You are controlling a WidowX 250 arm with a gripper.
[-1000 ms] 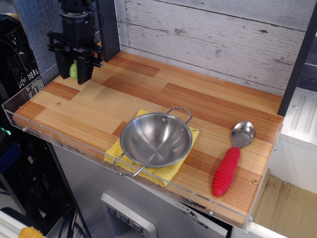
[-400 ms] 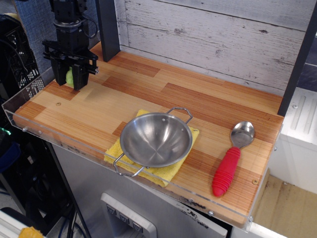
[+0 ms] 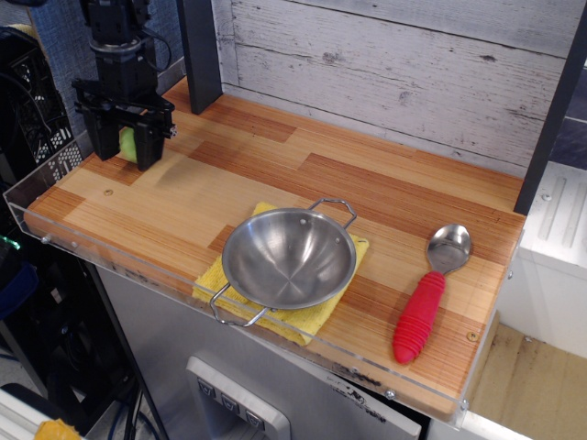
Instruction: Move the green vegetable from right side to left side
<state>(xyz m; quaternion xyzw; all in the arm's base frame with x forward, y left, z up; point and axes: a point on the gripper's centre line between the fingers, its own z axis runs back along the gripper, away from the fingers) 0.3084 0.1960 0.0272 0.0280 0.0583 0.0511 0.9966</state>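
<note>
Compared with a second earlier, the pincer (image 3: 126,145) had travelled further toward the left end of the bench (image 3: 275,179) and sunk lower, carrying the green vegetable (image 3: 127,144) along with it. At this moment its two dark fingers were clamped on either side of that vegetable, of which only a pale green sliver showed between them. The fingertips hung very close to the wood at the far left corner; whether the vegetable was touching the surface could not be told.

Judged from how things lay, the carrying part of the job was nearly complete: the vegetable was already over the left side, well apart from everything else on the bench. What seemed left was to set it down, let go and lift the arm clear.

Counted out, there was one green vegetable, one steel bowl (image 3: 289,257) with two wire handles, one yellow cloth (image 3: 316,318) folded under the bowl, and one spoon (image 3: 431,289) with a red ribbed handle and a metal scoop. The bowl sat on the cloth near the middle front of the bench, and the spoon lay to the right of it, apart from the bowl and cloth.
</note>
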